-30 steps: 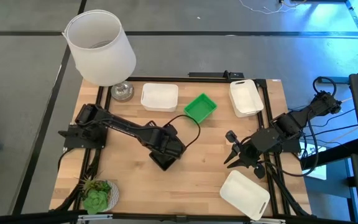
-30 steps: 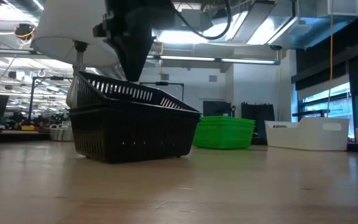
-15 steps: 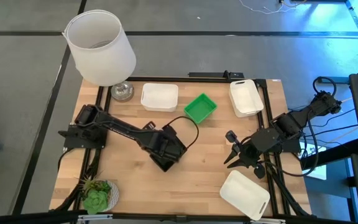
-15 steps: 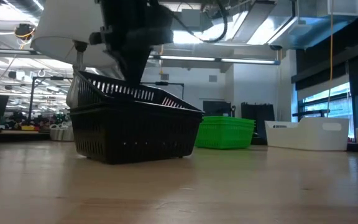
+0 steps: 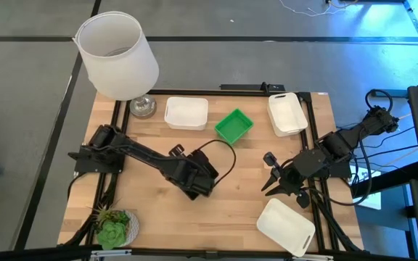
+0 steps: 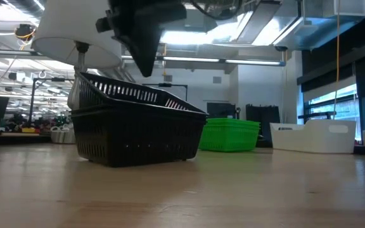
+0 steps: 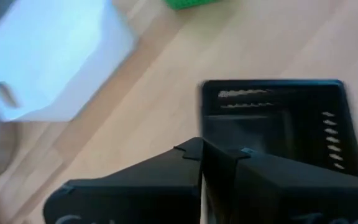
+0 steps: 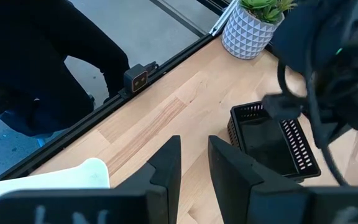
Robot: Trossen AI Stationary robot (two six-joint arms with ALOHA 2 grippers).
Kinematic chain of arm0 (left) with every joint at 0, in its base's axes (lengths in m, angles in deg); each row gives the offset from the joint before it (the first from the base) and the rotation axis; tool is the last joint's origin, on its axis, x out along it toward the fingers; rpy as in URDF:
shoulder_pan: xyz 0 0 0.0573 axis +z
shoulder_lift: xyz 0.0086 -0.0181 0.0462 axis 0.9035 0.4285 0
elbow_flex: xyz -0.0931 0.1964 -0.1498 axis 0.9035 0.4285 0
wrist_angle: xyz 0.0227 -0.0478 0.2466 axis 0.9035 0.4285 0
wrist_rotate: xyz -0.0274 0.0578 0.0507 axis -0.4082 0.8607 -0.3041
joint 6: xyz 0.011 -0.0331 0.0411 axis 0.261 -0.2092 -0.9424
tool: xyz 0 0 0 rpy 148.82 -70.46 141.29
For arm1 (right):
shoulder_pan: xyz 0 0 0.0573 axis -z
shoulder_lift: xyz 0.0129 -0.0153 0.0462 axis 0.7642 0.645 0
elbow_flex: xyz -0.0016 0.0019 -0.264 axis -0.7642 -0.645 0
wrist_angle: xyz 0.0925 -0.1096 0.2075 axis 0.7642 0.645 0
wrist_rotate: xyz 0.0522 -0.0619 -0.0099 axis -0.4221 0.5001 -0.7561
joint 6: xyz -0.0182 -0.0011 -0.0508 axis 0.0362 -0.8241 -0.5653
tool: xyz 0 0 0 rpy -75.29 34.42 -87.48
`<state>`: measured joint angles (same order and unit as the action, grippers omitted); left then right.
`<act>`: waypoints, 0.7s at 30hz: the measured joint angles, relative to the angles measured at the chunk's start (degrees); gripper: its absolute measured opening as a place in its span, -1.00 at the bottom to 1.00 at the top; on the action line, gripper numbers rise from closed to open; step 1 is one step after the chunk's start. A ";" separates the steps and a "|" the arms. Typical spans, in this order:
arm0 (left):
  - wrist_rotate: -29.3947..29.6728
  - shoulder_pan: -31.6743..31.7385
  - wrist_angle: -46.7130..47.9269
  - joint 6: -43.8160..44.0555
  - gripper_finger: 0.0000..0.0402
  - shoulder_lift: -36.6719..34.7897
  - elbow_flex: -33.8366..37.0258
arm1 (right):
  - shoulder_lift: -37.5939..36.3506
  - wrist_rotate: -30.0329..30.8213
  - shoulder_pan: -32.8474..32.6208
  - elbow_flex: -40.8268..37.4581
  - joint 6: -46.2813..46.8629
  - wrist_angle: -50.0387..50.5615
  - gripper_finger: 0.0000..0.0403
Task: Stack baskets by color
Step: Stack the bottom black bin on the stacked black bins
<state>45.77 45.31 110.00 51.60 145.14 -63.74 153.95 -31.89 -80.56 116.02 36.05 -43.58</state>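
Two black baskets stand mid-table, the upper one (image 6: 138, 95) tilted inside the lower one (image 6: 135, 136); they also show in the left wrist view (image 7: 272, 127) and the right wrist view (image 8: 272, 140). My left gripper (image 6: 146, 71) is shut and slants down just above the upper basket's rim, with a gap under its tip. A green basket (image 5: 234, 125) sits behind them. White baskets rest at the far middle (image 5: 186, 112), far right (image 5: 287, 113) and near right (image 5: 287, 225). My right gripper (image 5: 268, 185) hovers open at the right with nothing between its fingers.
A large white lampshade (image 5: 118, 54) on its stand fills the far left corner. A small potted plant (image 5: 113, 226) sits at the near left. Bare wood lies between the black baskets and my right gripper.
My left gripper has shut, shifted slightly toward the table's near edge and tipped over the black baskets. Both black baskets have stayed where they were.
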 joint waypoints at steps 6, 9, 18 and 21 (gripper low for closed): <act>-2.50 0.72 0.22 0.03 -1.00 3.05 1.10 | 0.02 0.00 0.00 0.02 0.00 0.10 -0.60; -3.08 0.73 0.00 -0.05 -1.00 3.76 1.30 | 0.00 0.00 0.00 0.02 0.00 0.21 -0.60; -1.59 -2.68 4.93 -0.33 -1.00 -0.06 -4.61 | 0.30 0.19 0.00 -0.13 0.42 0.27 -0.60; -0.26 -5.58 4.10 -2.00 -1.00 -1.17 -7.71 | 2.32 4.03 0.07 -0.20 0.51 -0.05 -0.60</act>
<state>45.51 39.72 114.10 49.60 143.97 -71.45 156.27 -27.86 -80.49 115.82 36.56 -43.63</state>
